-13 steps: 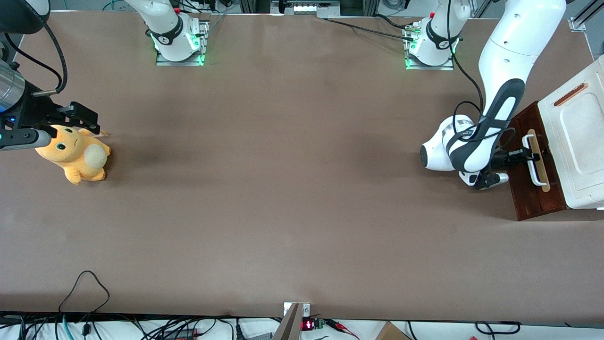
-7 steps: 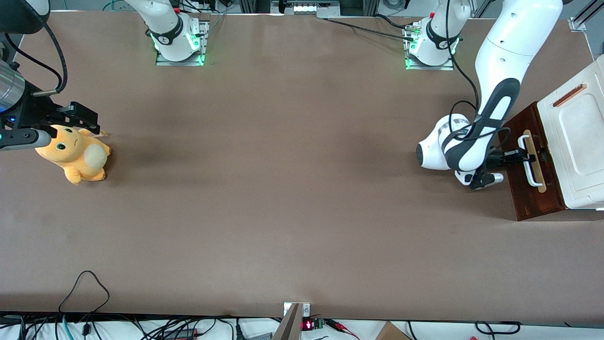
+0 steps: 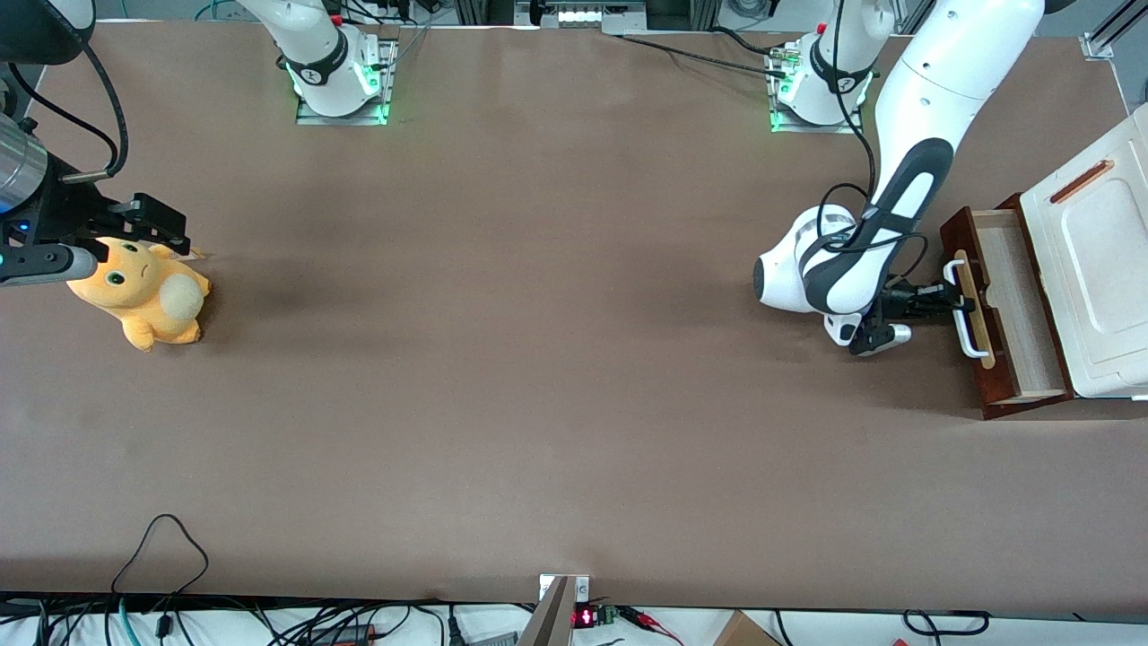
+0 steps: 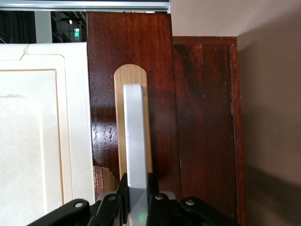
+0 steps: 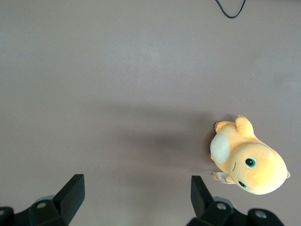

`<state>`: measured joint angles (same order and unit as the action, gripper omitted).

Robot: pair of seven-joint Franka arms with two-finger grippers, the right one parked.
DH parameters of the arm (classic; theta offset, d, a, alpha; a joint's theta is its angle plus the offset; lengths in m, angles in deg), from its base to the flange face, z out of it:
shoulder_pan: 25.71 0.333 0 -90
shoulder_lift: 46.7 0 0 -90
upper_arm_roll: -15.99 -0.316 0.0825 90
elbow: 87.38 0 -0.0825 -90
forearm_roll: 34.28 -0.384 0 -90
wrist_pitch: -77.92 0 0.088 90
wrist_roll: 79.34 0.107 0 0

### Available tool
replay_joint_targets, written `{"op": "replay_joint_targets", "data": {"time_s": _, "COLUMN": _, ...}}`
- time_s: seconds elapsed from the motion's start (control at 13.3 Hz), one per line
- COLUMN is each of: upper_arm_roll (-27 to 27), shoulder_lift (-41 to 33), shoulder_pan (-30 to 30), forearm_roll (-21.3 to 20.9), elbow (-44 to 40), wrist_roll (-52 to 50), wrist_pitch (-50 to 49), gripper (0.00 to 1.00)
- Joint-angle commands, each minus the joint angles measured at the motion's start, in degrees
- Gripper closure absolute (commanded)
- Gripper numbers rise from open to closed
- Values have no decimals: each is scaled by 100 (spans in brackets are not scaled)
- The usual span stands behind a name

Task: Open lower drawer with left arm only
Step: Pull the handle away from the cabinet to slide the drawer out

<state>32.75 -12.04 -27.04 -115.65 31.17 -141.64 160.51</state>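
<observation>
Pulling the lower drawer clear of its cabinet

Holding the white bar handle point(image 3: 961, 308) squarely is the condition for a clean pull. The gripper point(image 3: 943, 299) of the left arm point(image 3: 906, 193) sits at the handle's middle, in front of the drawer, its fingers point(image 4: 123, 190) clamped on the bar from both sides. The lower drawer point(image 3: 1009, 305) stands at the working arm's end of the table point(image 3: 538, 359), partly drawn out from under the white cabinet top point(image 3: 1090, 278), with a band of its pale wood inside showing.

Judged from this position, the pull should run straight along the drawer's slide line, away from the cabinet and level with the table. A pull that drifts sideways would likely twist the drawer in its guides or slide the bar through the pads. The grip should stay central on the bar so both runners load evenly. The cabinet appears to rest loose on the table, so a steady, moderate pull is safer than a jerk.

Limits of view:
- The drawer's runners and its end stop are hidden under the cabinet top, so the remaining travel cannot be read.
- The wrist view cuts off the gripper body and shows only the fingertips.
- The cabinet runs off the edge of the front view.
- The yellow plush toy point(image 3: 143, 292) lies well apart, toward the parked arm's end.
</observation>
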Motion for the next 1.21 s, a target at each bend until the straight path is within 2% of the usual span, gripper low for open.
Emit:
{"op": "replay_joint_targets", "data": {"time_s": 0.0, "upper_arm_roll": 134, "shoulder_lift": -135, "shoulder_pan": -175, "forearm_roll": 52, "elbow": 10, "wrist_roll": 209, "wrist_pitch": 109, "gripper": 100}}
{"op": "replay_joint_targets", "data": {"time_s": 0.23, "upper_arm_roll": 231, "shoulder_lift": -135, "shoulder_pan": -175, "forearm_roll": 52, "elbow": 10, "wrist_roll": 209, "wrist_pitch": 91, "gripper": 100}}
{"op": "replay_joint_targets", "data": {"time_s": 0.3, "upper_arm_roll": 231, "shoulder_lift": -135, "shoulder_pan": -175, "forearm_roll": 61, "elbow": 10, "wrist_roll": 218, "wrist_pitch": 100, "gripper": 95}}
{"op": "replay_joint_targets", "data": {"time_s": 0.38, "upper_arm_roll": 231, "shoulder_lift": -135, "shoulder_pan": -175, "forearm_roll": 61, "elbow": 10, "wrist_roll": 235, "wrist_pitch": 100, "gripper": 76}}
{"op": "replay_joint_targets", "data": {"time_s": 0.53, "upper_arm_roll": 223, "shoulder_lift": -126, "shoulder_pan": -149, "forearm_roll": 69, "elbow": 1, "wrist_roll": 340, "wrist_pitch": 126, "gripper": 5}}
{"op": "replay_joint_targets", "data": {"time_s": 0.68, "upper_arm_roll": 231, "shoulder_lift": -222, "shoulder_pan": -140, "forearm_roll": 200, "elbow": -16, "wrist_roll": 507, "wrist_pitch": 152, "gripper": 1}}
{"op": "replay_joint_targets", "data": {"time_s": 0.75, "upper_arm_roll": 231, "shoulder_lift": -258, "shoulder_pan": -140, "forearm_roll": 445, "elbow": -95, "wrist_roll": 508, "wrist_pitch": 170, "gripper": 0}}
{"op": "replay_joint_targets", "data": {"time_s": 0.9, "upper_arm_roll": 258, "shoulder_lift": -546, "shoulder_pan": -122, "forearm_roll": 1418, "elbow": -489, "wrist_roll": 647, "wrist_pitch": 598, "gripper": 0}}
{"op": "replay_joint_targets", "data": {"time_s": 1.13, "upper_arm_roll": 249, "shoulder_lift": -995, "shoulder_pan": -114, "forearm_roll": 2361, "elbow": -877, "wrist_roll": 1429, "wrist_pitch": 1092, "gripper": 0}}
